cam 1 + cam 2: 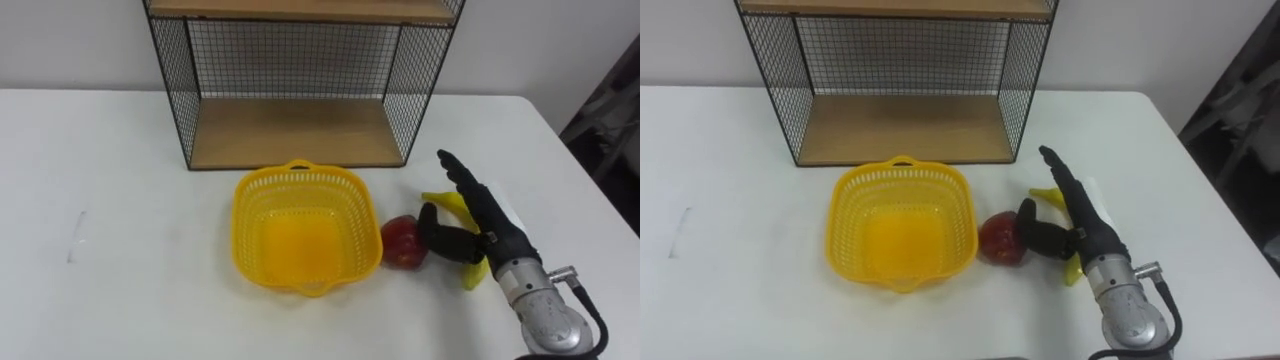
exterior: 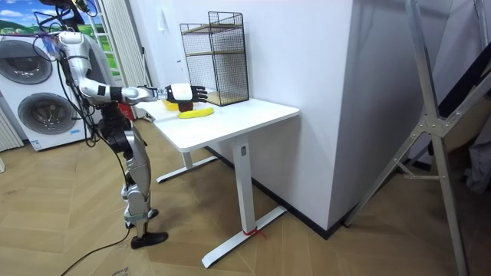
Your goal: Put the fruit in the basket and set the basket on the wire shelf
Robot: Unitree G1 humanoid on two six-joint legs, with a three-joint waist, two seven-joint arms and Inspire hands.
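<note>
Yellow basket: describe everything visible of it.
The yellow basket looks like plastic, squarish with rounded corners, perforated lattice walls, a smooth floor and a small handle loop on its far and near rims. It stands upright and empty on the white table, just in front of the wire shelf. A red apple lies against or right beside its right wall.

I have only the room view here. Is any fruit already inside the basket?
Observer: No, the basket is empty.
Operator: Where is the fruit, then?
Observer: A red fruit lies on the table, just right of the basket.
Operator: Is the hand closed on it?
Observer: No. The right hand is open, with its thumb beside the red fruit and its fingers straight over the banana.
</note>
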